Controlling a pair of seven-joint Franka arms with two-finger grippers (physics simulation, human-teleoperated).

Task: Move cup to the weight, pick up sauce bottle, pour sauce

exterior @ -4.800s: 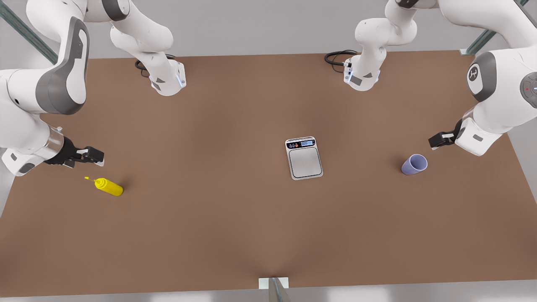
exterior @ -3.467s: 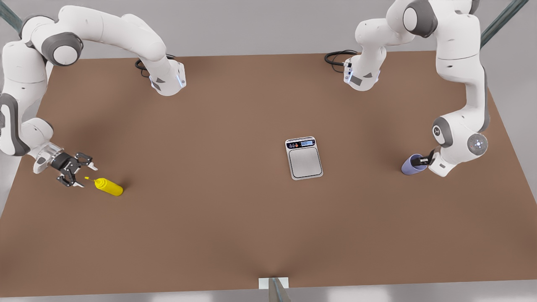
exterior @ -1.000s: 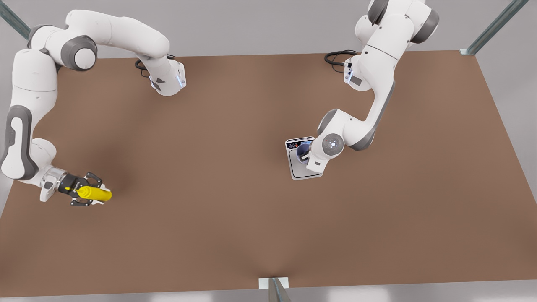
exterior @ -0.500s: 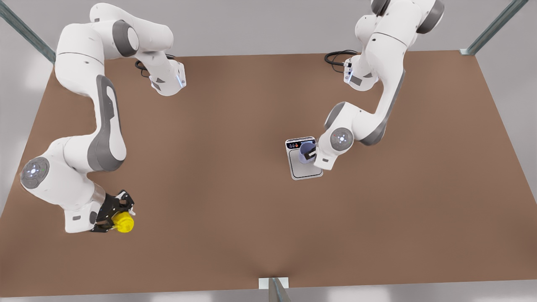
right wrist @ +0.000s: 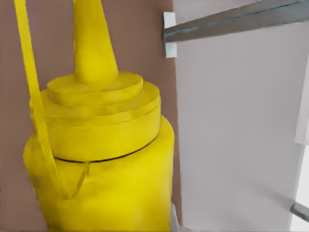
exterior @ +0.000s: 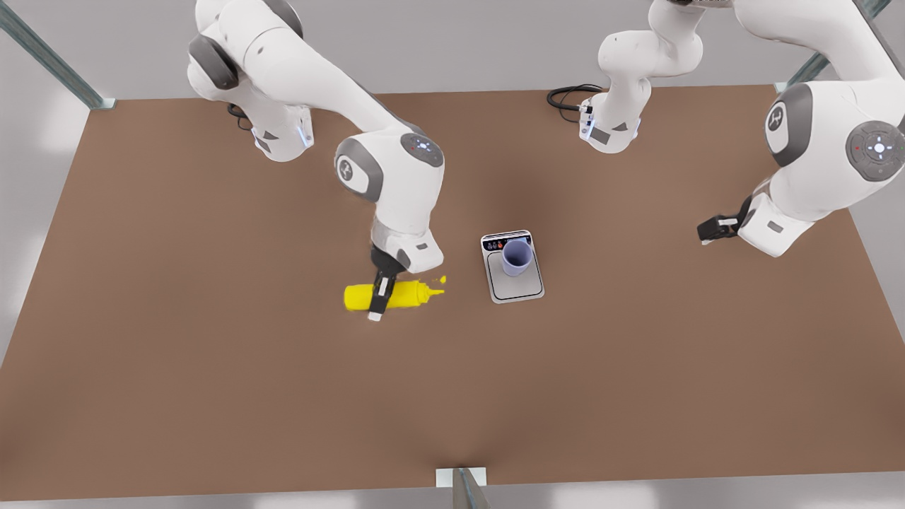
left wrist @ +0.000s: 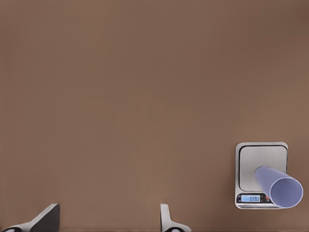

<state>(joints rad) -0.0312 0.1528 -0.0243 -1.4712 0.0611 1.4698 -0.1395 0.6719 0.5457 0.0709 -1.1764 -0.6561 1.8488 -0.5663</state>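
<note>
Centrally we see the cup upright on the scale, hiding part of its plate. Left of it, the right gripper pinches the bottle sideways over the bench, one jaw hidden behind it. At the right edge, the left gripper waits, jaws spread.

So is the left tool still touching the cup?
Apart. In the front view the left tool sits far toward the right of the cup, which stands alone on the weight, bare table between.
</note>
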